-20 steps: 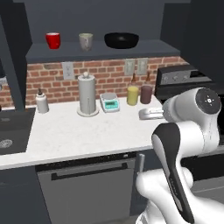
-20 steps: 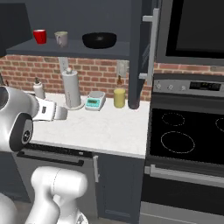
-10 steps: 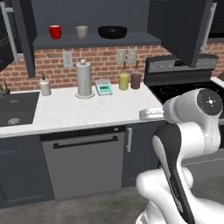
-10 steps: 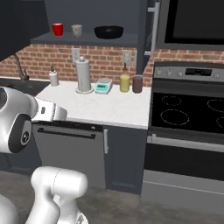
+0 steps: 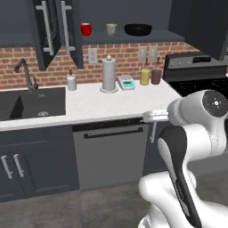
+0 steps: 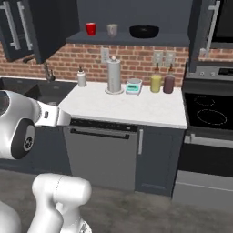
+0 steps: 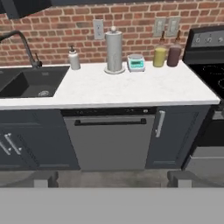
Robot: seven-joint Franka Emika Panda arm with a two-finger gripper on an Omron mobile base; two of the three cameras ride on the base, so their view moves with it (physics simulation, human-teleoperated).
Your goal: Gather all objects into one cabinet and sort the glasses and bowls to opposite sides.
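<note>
On the dark shelf of the open charcoal cabinet stand a glossy red cup, a grey-beige mug and, to their right, a wide black bowl. The right base view shows the same row: red cup, mug, bowl. My gripper hangs low in front of the dishwasher, well back from the counter and far below the shelf. It is open, with nothing between its fingertips.
The white counter carries a paper-towel holder, a soap bottle, a small scale and two bottles. A sink lies left and a stove right. Open cabinet doors jut out.
The base has backed away from the counter, so the whole scene looks smaller and the sink, lower cabinets and floor have come into view. Cups and bowl keep their places on the shelf.
</note>
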